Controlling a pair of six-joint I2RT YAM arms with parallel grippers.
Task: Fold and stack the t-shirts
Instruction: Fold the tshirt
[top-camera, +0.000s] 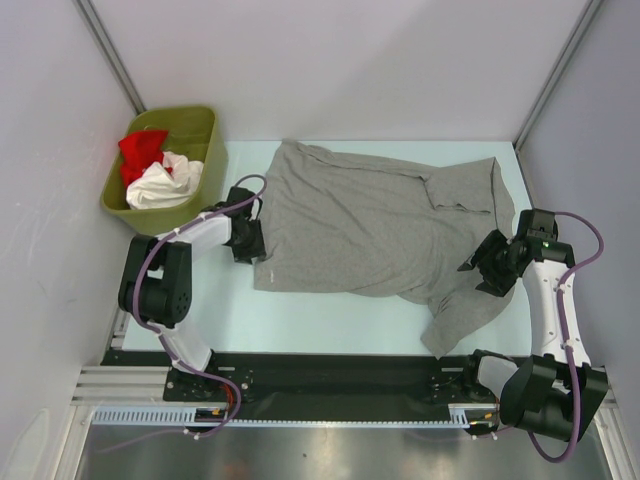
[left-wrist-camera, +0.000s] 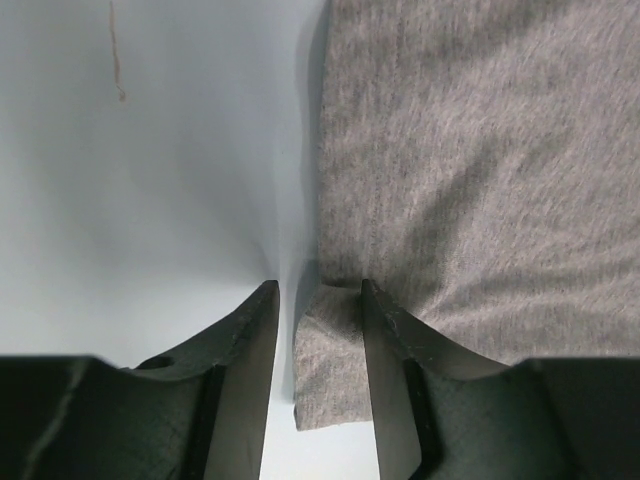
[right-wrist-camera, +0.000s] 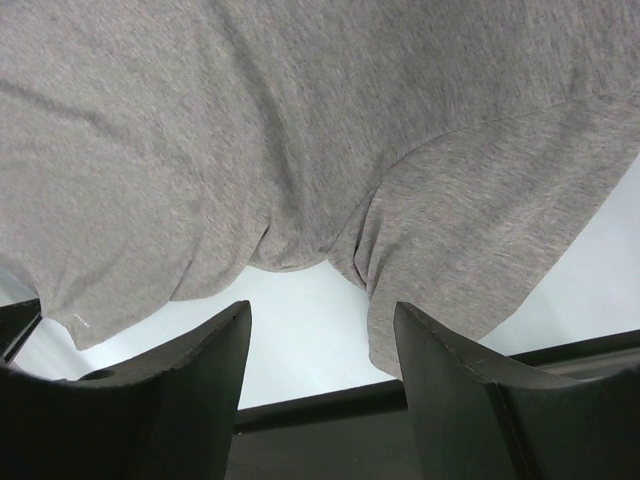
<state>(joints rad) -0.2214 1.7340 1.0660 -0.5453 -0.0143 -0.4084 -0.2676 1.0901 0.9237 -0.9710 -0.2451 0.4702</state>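
Note:
A large heather-grey t-shirt (top-camera: 380, 225) lies spread across the pale table, one sleeve trailing toward the front right. My left gripper (top-camera: 255, 240) sits at its left hem. In the left wrist view this gripper (left-wrist-camera: 319, 285) is open, and a corner of the grey shirt (left-wrist-camera: 330, 350) lies between the fingers against the right one, with a gap on the left. My right gripper (top-camera: 485, 262) hovers by the right sleeve. The right wrist view shows it (right-wrist-camera: 322, 307) open and empty, with the grey fabric (right-wrist-camera: 300, 120) just ahead. A red t-shirt (top-camera: 140, 150) and a white t-shirt (top-camera: 165, 185) lie crumpled in the bin.
The olive-green bin (top-camera: 205, 125) stands at the back left beside the wall. A dark rail (top-camera: 340, 370) runs along the table's near edge between the arm bases. Bare table (top-camera: 330, 320) shows in front of the shirt.

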